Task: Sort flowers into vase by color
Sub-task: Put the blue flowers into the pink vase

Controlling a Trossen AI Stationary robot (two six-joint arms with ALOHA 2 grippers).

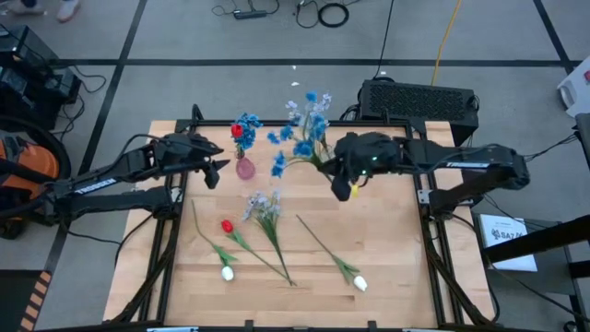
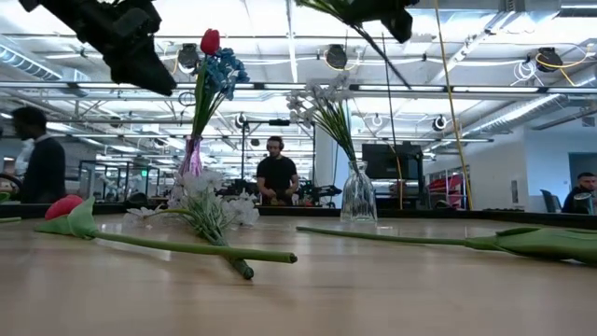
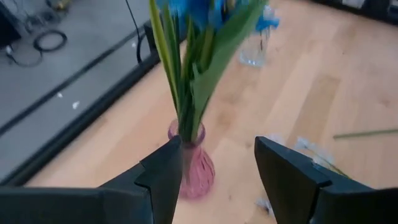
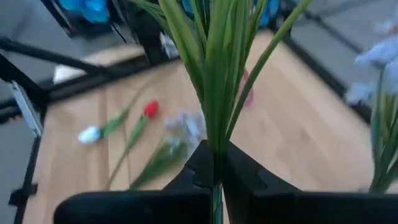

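Note:
My right gripper (image 4: 214,171) is shut on a blue flower (image 1: 278,164) and hangs high over the table's far middle, beside a clear vase (image 2: 358,191) of pale sprays. My left gripper (image 3: 217,180) stands open at the far left, facing a pink vase (image 3: 196,168) that holds blue flowers and a red tulip (image 1: 238,130); it touches nothing. A lavender spray (image 1: 264,207), a red tulip (image 1: 227,225) and two white tulips (image 1: 228,273) (image 1: 359,284) lie flat on the wood. My right gripper pinches the blue flower's green stem and leaves (image 4: 214,146) between its two shut fingers, low on the stem. The flower is lifted clear of the table. Its stem and leaves stand out beyond the fingers, and the blue head (image 4: 93,9) is at the far end.
A black box (image 1: 419,97) sits beyond the table's far edge. Black frame rails run along the table's left and right sides (image 1: 433,249). People stand in the room behind the table (image 2: 277,173). Bare wood lies at the near right (image 1: 396,231).

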